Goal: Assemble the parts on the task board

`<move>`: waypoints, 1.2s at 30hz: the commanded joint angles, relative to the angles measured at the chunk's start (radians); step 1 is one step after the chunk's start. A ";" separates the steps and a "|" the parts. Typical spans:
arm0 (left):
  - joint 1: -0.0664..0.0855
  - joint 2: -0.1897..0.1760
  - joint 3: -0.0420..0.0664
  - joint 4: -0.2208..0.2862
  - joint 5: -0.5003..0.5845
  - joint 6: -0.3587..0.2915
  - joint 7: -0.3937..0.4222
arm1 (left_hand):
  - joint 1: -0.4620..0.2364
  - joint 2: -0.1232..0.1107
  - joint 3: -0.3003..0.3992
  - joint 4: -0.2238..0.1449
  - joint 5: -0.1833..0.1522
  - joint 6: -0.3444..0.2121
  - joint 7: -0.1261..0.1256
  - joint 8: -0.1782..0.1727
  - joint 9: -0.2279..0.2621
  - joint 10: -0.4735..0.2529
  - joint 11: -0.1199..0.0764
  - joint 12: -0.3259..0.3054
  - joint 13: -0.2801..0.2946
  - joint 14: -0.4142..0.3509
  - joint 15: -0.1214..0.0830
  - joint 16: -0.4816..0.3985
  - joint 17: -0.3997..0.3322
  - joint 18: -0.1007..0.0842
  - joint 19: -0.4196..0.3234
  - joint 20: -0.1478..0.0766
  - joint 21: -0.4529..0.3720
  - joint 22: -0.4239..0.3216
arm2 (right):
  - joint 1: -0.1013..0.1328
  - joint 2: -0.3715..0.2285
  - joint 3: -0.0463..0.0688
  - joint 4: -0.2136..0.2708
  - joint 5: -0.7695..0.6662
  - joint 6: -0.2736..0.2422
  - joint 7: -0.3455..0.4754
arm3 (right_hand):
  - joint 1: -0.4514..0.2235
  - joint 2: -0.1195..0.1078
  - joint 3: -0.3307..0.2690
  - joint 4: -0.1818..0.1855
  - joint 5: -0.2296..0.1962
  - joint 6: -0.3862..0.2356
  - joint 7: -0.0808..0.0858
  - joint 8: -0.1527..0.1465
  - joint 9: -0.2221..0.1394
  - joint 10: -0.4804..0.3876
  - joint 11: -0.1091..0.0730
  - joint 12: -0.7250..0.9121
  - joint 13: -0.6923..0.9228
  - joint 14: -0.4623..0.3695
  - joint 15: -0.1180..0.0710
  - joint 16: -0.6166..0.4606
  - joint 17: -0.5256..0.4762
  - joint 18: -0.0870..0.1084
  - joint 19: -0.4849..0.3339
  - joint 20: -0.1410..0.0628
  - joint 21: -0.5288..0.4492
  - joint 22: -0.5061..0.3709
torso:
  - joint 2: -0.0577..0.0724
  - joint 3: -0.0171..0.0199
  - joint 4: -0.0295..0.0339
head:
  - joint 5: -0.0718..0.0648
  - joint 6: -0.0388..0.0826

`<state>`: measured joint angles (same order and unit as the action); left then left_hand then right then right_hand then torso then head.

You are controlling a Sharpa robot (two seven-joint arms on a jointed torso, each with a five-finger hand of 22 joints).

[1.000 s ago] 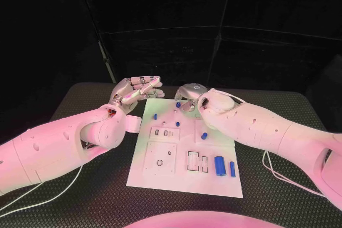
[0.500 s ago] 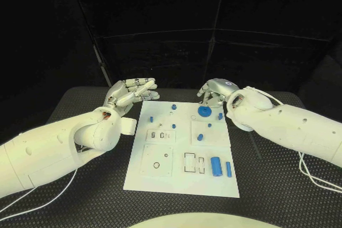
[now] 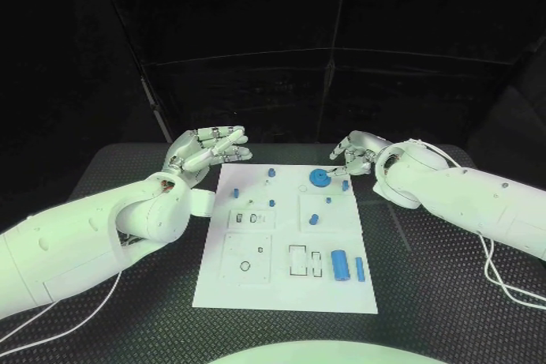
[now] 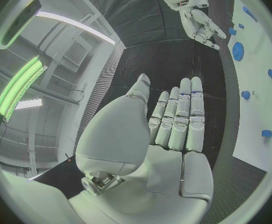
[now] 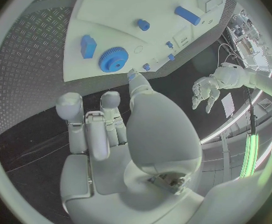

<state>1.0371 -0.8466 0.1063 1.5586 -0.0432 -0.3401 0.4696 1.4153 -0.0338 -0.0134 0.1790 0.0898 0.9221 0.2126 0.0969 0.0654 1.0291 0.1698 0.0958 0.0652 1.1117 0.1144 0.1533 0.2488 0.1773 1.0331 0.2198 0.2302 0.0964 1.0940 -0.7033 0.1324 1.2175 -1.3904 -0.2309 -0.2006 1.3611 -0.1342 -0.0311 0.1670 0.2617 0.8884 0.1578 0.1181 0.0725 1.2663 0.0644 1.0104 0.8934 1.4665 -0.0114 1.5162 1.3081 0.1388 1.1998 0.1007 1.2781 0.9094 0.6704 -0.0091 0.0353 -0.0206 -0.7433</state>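
The white task board [image 3: 285, 289] lies mid-table. A blue gear [image 3: 322, 177] rests near its far right corner, also seen from the right wrist as the gear [image 5: 113, 59], beside a blue block [image 5: 88, 46]. Small blue pegs [image 3: 273, 172] dot the far half. A thick blue cylinder [image 3: 339, 264] and a thin one [image 3: 360, 269] lie at the near right. My right hand [image 3: 355, 156] hovers just right of the gear, fingers apart, holding nothing. My left hand [image 3: 211, 147] is raised off the far left corner, with its fingers [image 4: 180, 114] straight and empty.
Black ribbed table [image 3: 443, 285] surrounds the board. Empty outlined slots [image 3: 259, 257] mark the board's near half. A white cable [image 3: 501, 281] trails under my right arm. From the left wrist, the right hand [image 4: 195, 15] shows beyond the board's far edge [image 4: 260, 84].
My right hand has drawn back to the right off the board's far edge, uncovering the blue gear, which now lies on the board. The left hand has hardly moved.
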 commanded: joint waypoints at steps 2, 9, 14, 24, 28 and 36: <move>0.002 0.003 0.001 -0.002 -0.004 0.015 0.004 | 0.000 0.011 0.000 -0.005 -0.001 -0.003 0.004 -0.006 -0.001 -0.007 -0.001 -0.004 -0.001 0.003 0.003 -0.004 0.001 0.005 0.006 0.003 -0.005 -0.001 | 0.001 0.031 0.000 -0.031 0.009 0.039 -0.019 | 0.028 -0.004 -0.015 0.042 0.001 -0.022 0.005 0.006 -0.001 0.022 0.009 0.084 0.094 0.081 0.010 0.014 0.139 -0.017 0.015 0.005 0.014 0.020 | 0.001 -0.0023 0.0031 | -0.001 -0.002; 0.002 0.004 0.001 -0.004 -0.004 0.016 0.004 | 0.000 0.011 0.000 -0.005 -0.001 -0.003 0.004 -0.006 -0.001 -0.007 -0.001 -0.004 -0.001 0.003 0.003 -0.004 0.001 0.005 0.006 0.003 -0.005 -0.001 | 0.000 0.078 0.000 -0.073 -0.028 0.046 -0.006 | 0.064 -0.001 -0.023 0.079 0.001 -0.030 0.009 0.022 0.000 0.066 0.013 0.200 0.225 0.085 0.015 0.024 0.163 -0.020 0.024 0.010 0.027 0.040 | 0.001 -0.0002 0.0011 | 0.000 -0.008; 0.002 0.006 0.001 -0.005 -0.004 0.016 0.004 | 0.000 0.011 0.000 -0.005 -0.001 -0.003 0.004 -0.006 -0.001 -0.007 -0.001 -0.004 -0.001 0.003 0.003 -0.004 0.001 0.005 0.006 0.003 -0.005 -0.001 | -0.002 0.100 -0.001 -0.094 -0.055 0.061 0.000 | 0.079 0.007 -0.021 0.081 0.009 -0.023 0.008 0.033 0.002 0.068 0.013 0.221 0.248 0.085 0.015 0.025 0.165 -0.020 0.025 0.011 0.030 0.044 | 0.002 -0.0002 0.0025 | 0.001 -0.009; 0.002 0.006 0.001 -0.007 -0.004 0.015 0.003 | 0.000 0.011 0.000 -0.005 -0.001 -0.003 0.004 -0.006 -0.001 -0.007 -0.001 -0.004 -0.001 0.003 0.003 -0.004 0.001 0.005 0.006 0.003 -0.005 -0.001 | -0.004 0.118 -0.002 -0.119 -0.094 0.101 0.001 | 0.104 0.023 -0.014 0.067 0.015 -0.006 0.004 0.051 0.003 0.102 0.010 0.286 0.324 0.088 0.013 0.030 0.182 -0.023 0.033 0.009 0.040 0.061 | 0.001 0.0016 0.0009 | 0.003 -0.016; 0.002 0.007 0.001 -0.008 -0.004 0.015 0.003 | 0.000 0.011 0.000 -0.005 -0.001 -0.003 0.004 -0.006 -0.001 -0.007 -0.001 -0.004 -0.001 0.003 0.003 -0.004 0.001 0.005 0.006 0.003 -0.005 -0.001 | -0.005 0.120 -0.002 -0.122 -0.109 0.121 -0.001 | 0.108 0.028 -0.013 0.060 0.014 0.002 0.002 0.056 0.003 0.120 0.009 0.316 0.360 0.090 0.012 0.032 0.188 -0.024 0.037 0.009 0.045 0.069 | 0.001 0.0017 0.0009 | 0.003 -0.018; 0.002 0.007 0.001 -0.010 -0.004 0.014 0.003 | 0.000 0.012 -0.001 -0.007 -0.001 -0.001 0.003 -0.006 0.000 -0.007 -0.002 -0.005 -0.001 0.003 0.003 -0.006 0.002 0.005 0.006 0.003 -0.006 -0.002 | -0.006 0.121 -0.003 -0.123 -0.132 0.142 -0.003 | 0.115 0.036 -0.010 0.047 0.013 0.016 0.000 0.064 0.004 0.137 0.007 0.344 0.393 0.090 0.011 0.034 0.192 -0.026 0.041 0.007 0.050 0.077 | 0.001 0.0025 0.0014 | 0.003 -0.019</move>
<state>1.0369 -0.8409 0.1063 1.5481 -0.0434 -0.3363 0.4675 1.4153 -0.0338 -0.0134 0.1791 0.0898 0.9221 0.2125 0.0969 0.0654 1.0291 0.1698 0.0959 0.0655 1.1117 0.1144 0.1538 0.2500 0.1773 1.0331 0.2198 0.2302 0.0948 1.0868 -0.5832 0.1296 1.0934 -1.4913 -0.1193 -0.2066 1.4711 -0.1000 -0.0407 0.2217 0.2733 0.8990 0.1577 0.1770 0.0748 1.3956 0.0710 1.3512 1.2833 1.4684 -0.0033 1.5441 1.3077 0.1239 1.2332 0.1056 1.3241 0.9845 0.6714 -0.0069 0.0367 -0.0170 -0.7624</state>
